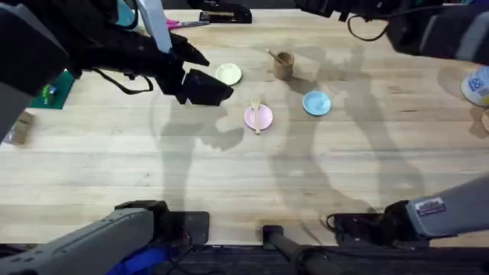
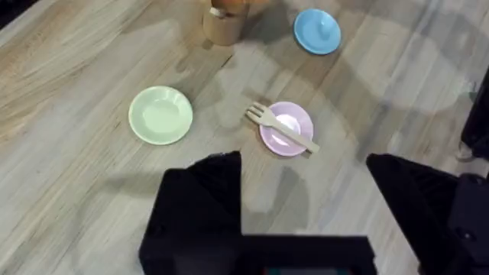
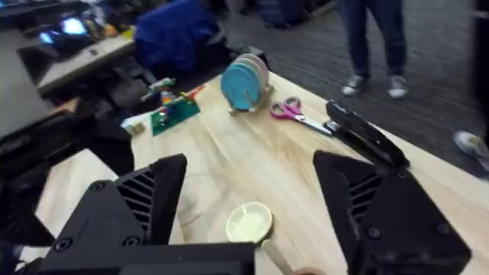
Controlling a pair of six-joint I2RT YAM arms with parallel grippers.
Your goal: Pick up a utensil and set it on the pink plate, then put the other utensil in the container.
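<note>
The pink plate (image 1: 267,118) lies mid-table with the wooden fork (image 1: 257,113) resting across it. In the left wrist view the fork (image 2: 281,128) spans the pink plate (image 2: 295,116), its tines hanging over the rim. Behind them stands the wooden container (image 1: 283,66), and the spoon (image 1: 271,54) pokes out of its top. My left gripper (image 1: 205,85) hovers high to the left of the pink plate, open and empty (image 2: 302,159). Raised over the table's far side, my right gripper (image 3: 248,191) is also open and holds nothing.
A pale-yellow plate (image 1: 228,74) lies left of the container and a light-blue plate (image 1: 316,102) to its right. Scissors (image 3: 289,112), a stapler (image 3: 367,134), a rack of plates (image 3: 244,80) and a green board (image 1: 53,89) line the far and left edges.
</note>
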